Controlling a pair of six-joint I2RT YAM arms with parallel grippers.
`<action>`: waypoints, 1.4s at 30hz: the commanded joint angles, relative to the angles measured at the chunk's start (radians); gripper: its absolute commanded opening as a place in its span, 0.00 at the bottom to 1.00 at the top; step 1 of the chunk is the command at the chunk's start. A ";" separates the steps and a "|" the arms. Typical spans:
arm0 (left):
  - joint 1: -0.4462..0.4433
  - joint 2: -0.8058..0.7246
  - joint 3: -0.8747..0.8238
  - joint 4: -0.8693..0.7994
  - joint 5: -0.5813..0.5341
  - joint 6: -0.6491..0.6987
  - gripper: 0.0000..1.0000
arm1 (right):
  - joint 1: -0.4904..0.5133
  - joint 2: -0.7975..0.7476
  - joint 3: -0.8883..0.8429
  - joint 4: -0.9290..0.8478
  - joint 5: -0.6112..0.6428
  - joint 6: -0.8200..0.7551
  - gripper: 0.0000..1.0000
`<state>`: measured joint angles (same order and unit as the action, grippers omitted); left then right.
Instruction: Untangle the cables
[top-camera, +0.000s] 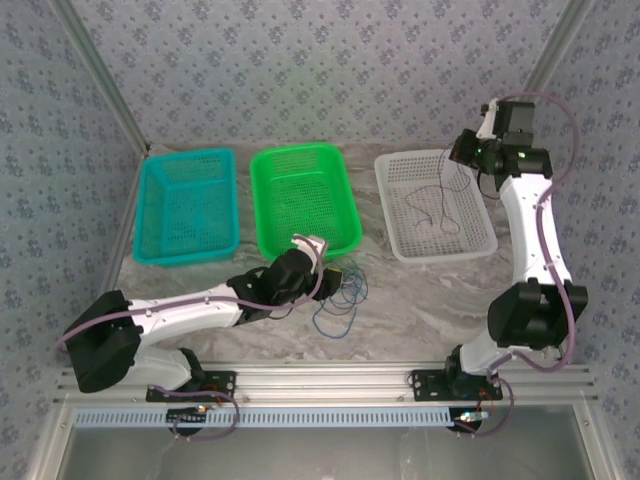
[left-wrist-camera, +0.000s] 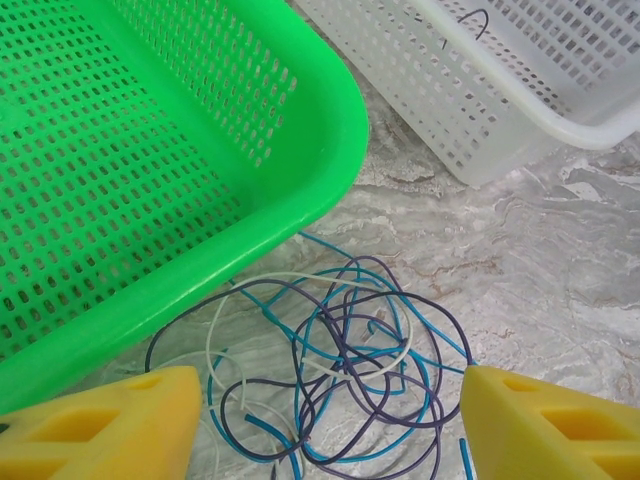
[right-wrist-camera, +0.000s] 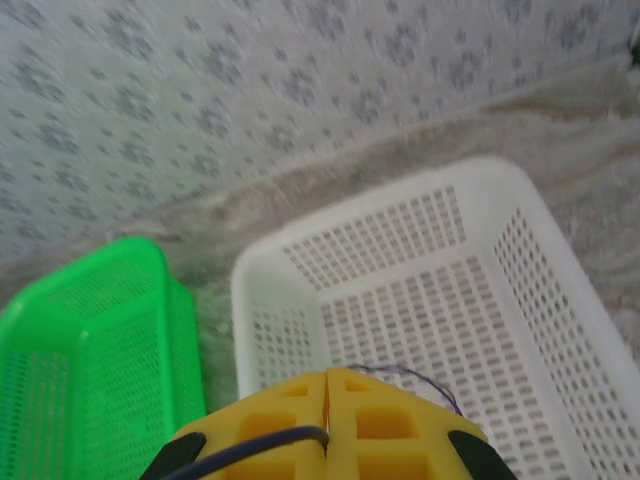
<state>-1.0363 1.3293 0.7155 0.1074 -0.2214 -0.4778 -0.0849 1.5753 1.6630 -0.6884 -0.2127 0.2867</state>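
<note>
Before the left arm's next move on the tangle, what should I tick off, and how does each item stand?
1. Left pincer open: ok, its fingers stand apart.
2. Tangle of cables lined up between those fingers: ok, it lies on the table in the gap.
3. Tangle free of the green basket: cannot tell, strands run right up to its wall.
4. Right pincer shut on the dark cable: ok.
5. Dark cable apart from the tangle: ok, it trails into the white basket.
</note>
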 joint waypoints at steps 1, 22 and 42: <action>-0.002 -0.030 -0.011 0.006 0.003 -0.019 0.69 | -0.005 0.047 -0.056 -0.077 -0.002 -0.029 0.08; -0.003 -0.201 -0.076 -0.041 -0.044 -0.114 0.86 | 0.179 -0.144 -0.209 -0.146 0.000 -0.025 0.75; -0.002 -0.402 -0.171 -0.149 -0.154 -0.117 0.97 | 0.714 -0.323 -0.813 0.285 -0.091 0.542 0.62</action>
<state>-1.0363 0.9493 0.5503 -0.0296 -0.3515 -0.5892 0.6033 1.2530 0.8612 -0.5076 -0.3115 0.7033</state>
